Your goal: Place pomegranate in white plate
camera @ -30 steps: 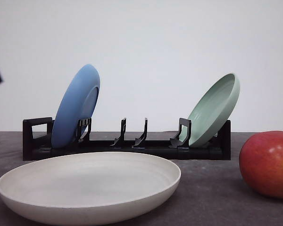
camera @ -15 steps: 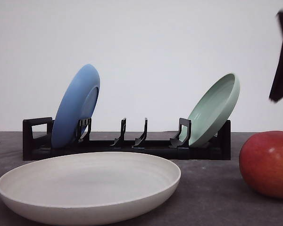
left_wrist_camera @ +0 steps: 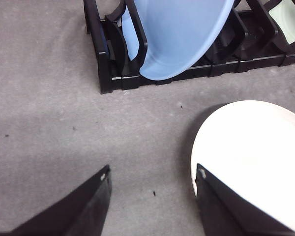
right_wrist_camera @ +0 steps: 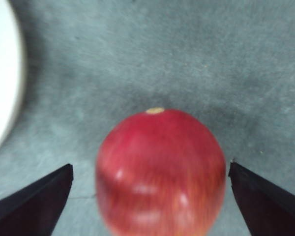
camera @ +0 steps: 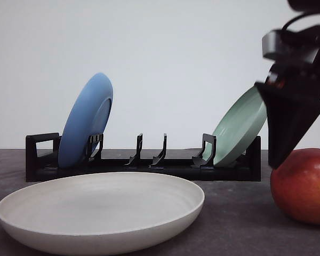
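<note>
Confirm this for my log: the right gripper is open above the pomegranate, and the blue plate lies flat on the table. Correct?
Not quite. The blue plate stands on edge in the black rack, as the front view shows. The right gripper, jaws open, is above the pomegranate.

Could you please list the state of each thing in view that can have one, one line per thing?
pomegranate: resting on the table, not gripped, between the open fingers of the right hand.
white plate: flat on the table, nothing in it.
blue plate: standing tilted in the rack.
green plate: standing tilted in the rack.
dish rack: middle slots unfilled.
right hand: open, holding nothing.
left hand: open, holding nothing.
</note>
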You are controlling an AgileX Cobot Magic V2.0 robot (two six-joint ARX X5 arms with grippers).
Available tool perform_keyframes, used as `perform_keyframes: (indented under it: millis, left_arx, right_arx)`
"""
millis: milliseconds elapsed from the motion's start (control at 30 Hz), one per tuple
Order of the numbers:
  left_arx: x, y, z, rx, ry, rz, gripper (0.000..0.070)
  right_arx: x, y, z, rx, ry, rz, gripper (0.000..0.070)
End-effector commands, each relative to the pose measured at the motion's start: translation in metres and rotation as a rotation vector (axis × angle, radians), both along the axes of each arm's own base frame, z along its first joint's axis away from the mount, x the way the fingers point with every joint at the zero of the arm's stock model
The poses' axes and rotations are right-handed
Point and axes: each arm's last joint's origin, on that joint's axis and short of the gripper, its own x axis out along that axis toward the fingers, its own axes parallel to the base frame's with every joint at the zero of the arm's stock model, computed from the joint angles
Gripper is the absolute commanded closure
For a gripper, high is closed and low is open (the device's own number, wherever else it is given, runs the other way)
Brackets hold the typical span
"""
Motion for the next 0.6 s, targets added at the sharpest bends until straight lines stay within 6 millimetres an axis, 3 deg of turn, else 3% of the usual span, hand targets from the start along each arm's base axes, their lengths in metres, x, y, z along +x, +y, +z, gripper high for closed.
perform_keyframes:
  millis: [0,167,333,567]
  left_arx:
    - [0.001,-0.001,0.004,0.002,-0.018,-0.012,0.0377]
    - [0.001,-0.001,0.004,0.002,-0.019,-0.012,0.0377]
    - [0.001,-0.001,0.004,0.002,-0.019,-0.012,0.0377]
    - [0.001,-0.001,0.004,0.002,-0.019,-0.012,0.0378]
  right_arx:
    - [0.005,0.005,-0.001,0.002,0.003,-0.009,0.0049]
    - [0.01,0.008,-0.012,-0.022,0.06,-0.025,0.0074]
    - [0.01,0.008,-0.014,-0.026,0.084,-0.022,0.0216]
    - [0.012,0.015,0.014,-0.023,0.116,0.079,0.0219]
